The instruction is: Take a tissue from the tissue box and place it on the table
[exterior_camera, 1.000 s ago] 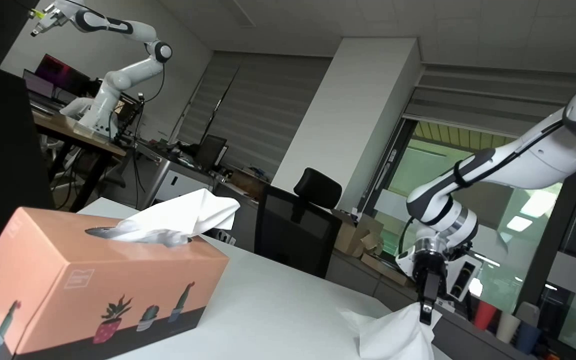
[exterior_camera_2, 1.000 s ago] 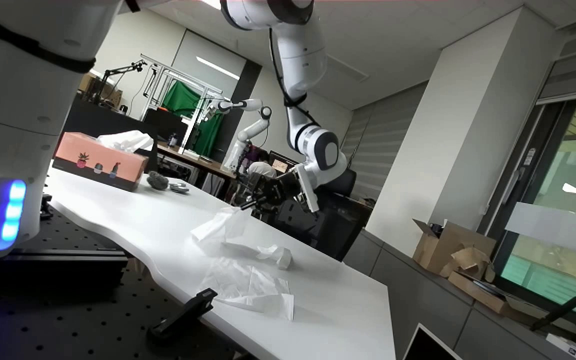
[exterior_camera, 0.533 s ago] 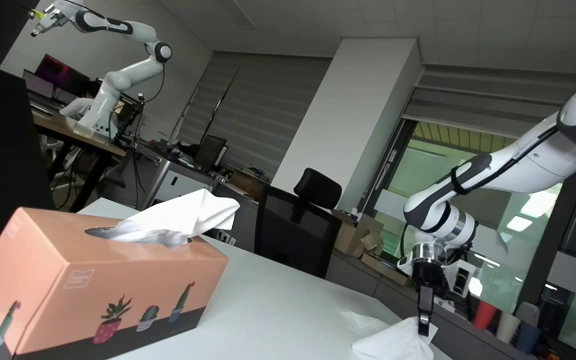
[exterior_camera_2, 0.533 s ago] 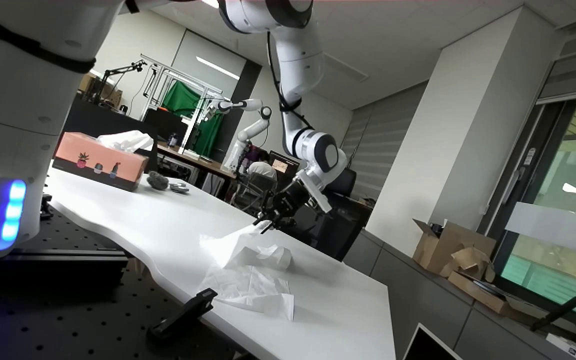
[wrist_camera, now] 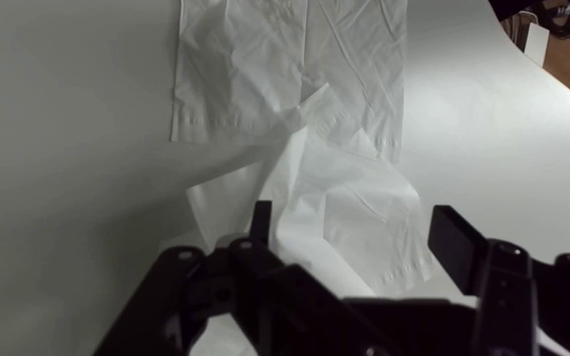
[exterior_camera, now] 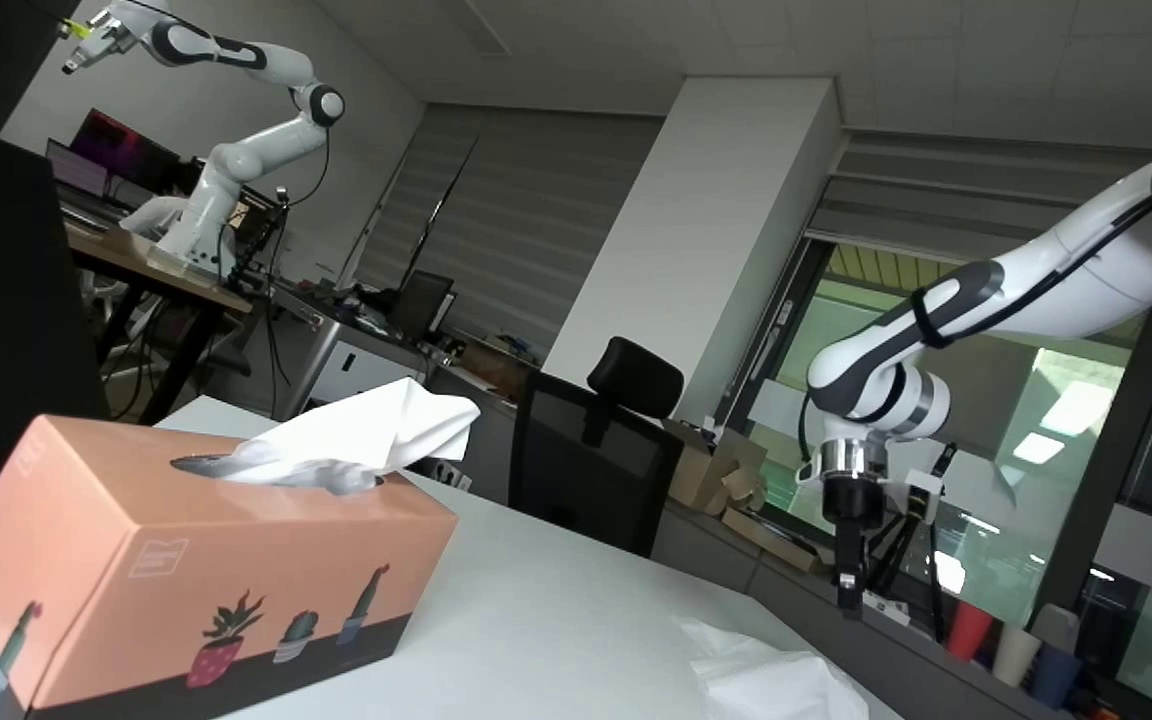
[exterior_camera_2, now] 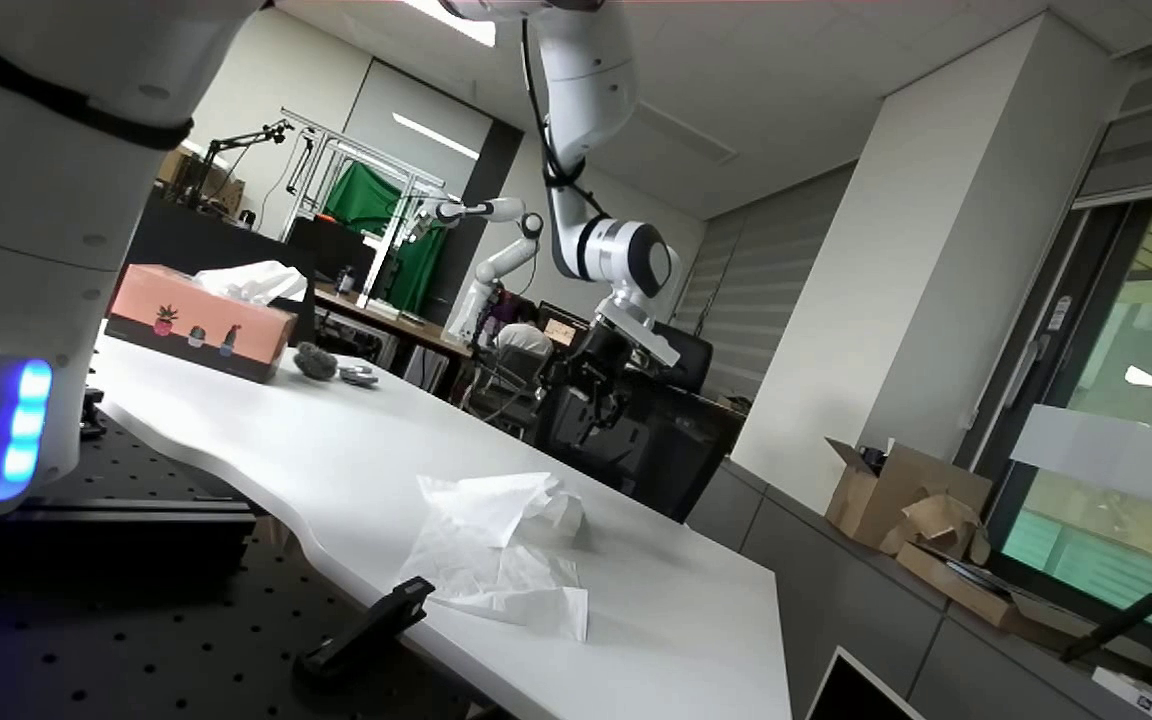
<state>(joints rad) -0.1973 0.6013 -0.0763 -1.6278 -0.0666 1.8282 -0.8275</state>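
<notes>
i have the fingers [wrist_camera: 457,246] spread wide, raised well apart from the box [exterior_camera_2: 198,312]. the tissue [exterior_camera_2: 494,505] lies crumpled on the tabletop [exterior_camera_2: 671,600], also well apart from the box.

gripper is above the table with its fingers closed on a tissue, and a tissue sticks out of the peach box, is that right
Not quite: the fingers aren't closed on anything. The wrist view shows the gripper open, with the loose tissues lying below it. The gripper is above the table, and a tissue sticks out of the peach box.
</notes>
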